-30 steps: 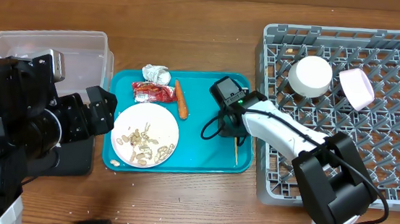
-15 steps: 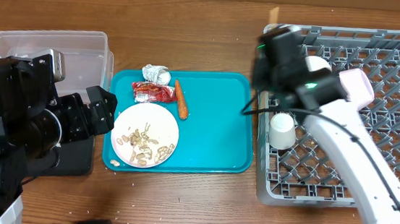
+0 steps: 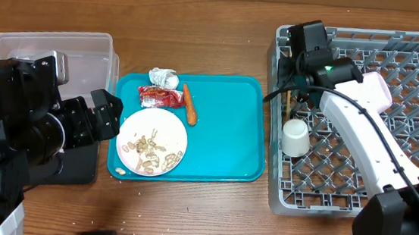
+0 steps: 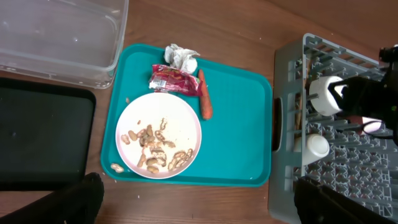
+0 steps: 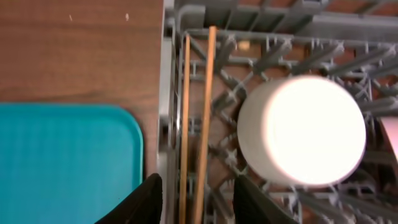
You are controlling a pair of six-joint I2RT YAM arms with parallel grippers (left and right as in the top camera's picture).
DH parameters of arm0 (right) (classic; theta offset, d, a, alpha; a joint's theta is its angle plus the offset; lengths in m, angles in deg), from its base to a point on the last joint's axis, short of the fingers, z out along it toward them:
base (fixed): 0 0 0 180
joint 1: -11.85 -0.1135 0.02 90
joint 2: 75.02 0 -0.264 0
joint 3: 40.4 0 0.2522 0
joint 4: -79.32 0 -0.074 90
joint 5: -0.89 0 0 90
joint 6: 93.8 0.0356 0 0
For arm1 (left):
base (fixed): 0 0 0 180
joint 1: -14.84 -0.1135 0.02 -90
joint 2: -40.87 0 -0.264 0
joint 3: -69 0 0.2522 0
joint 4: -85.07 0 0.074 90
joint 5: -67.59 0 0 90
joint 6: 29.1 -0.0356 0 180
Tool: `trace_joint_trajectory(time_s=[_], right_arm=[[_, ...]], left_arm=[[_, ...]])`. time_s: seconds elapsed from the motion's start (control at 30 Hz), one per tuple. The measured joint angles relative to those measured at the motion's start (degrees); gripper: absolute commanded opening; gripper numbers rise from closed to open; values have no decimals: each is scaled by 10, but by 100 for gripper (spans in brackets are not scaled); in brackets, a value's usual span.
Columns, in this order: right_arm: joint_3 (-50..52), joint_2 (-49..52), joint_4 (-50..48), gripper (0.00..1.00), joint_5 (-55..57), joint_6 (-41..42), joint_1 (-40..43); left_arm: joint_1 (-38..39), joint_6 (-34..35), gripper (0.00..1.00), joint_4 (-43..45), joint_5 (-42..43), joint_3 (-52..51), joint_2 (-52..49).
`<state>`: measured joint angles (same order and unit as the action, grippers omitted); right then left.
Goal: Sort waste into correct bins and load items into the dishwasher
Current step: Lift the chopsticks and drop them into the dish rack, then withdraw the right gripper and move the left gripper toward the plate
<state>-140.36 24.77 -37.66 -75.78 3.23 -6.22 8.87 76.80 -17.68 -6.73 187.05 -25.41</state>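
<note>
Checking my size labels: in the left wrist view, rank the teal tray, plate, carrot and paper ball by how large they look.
1. teal tray
2. plate
3. carrot and paper ball: too close to rank. The carrot is longer, the ball is bulkier.

Teal tray centre. On it: plate with beige scraps, and one stray scrap at lower-left corner. Above plate: paper ball, red wrapper, carrot just beside wrapper. Clear tub top left. Black tray mostly under left arm. Dish rack right: cup near left wall, bowl tilted. Right arm over rack's upper-left corner.
</note>
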Motion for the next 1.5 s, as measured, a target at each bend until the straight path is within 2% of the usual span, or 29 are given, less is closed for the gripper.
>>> trace_joint_trajectory(time_s=[0.13,0.2,0.23,0.27,0.3,0.47,0.63,0.83,1.2,1.37,1.5], right_arm=[[-23,-23,63,42,-18,-4,-18],[-47,-55,94,47,-42,-5,-37],[-68,-94,108,56,-62,-3,-55],[-87,-151,120,88,-88,5,-80],[-93,-186,124,100,-106,10,-96],[-107,-339,144,100,-167,39,-151],[-108,-398,154,100,-189,48,-161],[-108,-426,216,100,-194,49,-161],[-108,-472,223,100,-195,-41,-161],[-108,-471,223,100,-195,-51,-161],[-108,-471,223,100,-195,-55,-161]], left_arm=[[0,0,100,0,0,0,0],[0,0,100,0,0,0,0],[0,0,100,0,0,0,0],[0,0,100,1,0,0,0],[0,0,100,0,0,0,0],[0,0,100,0,0,0,0],[0,0,100,0,0,0,-3],[0,0,100,0,0,0,-6],[0,0,100,0,0,0,-10],[0,0,100,0,2,0,-10],[0,12,100,11,36,0,-10]])
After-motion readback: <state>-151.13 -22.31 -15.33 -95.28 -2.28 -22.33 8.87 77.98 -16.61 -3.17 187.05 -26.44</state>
